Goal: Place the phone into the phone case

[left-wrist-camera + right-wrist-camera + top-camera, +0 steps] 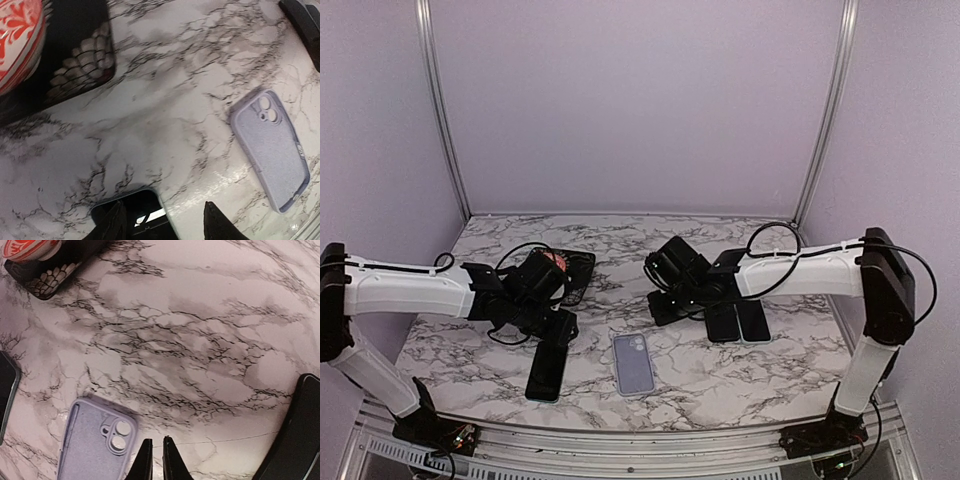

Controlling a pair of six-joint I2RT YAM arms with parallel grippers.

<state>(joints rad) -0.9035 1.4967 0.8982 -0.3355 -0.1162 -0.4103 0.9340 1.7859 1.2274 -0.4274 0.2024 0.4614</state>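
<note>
The phone [547, 370] is a black slab lying screen up on the marble table, left of centre. The lavender phone case [633, 362] lies empty beside it, open side up, camera cut-out at the far end. My left gripper [558, 328] hovers over the phone's far end. In the left wrist view it [165, 224] is open, with the phone's corner [137, 212] under its left finger and the case [270, 150] off to the right. My right gripper [156, 460] is shut and empty, just right of the case [95, 445]; from above it [665, 300] sits behind the case.
A black tray [582, 270] holding a red-and-white patterned object [555, 262] stands at the back left; it also shows in the left wrist view [15, 40]. Two dark flat slabs [737, 321] lie under the right arm. The table's front rail [640, 440] is near.
</note>
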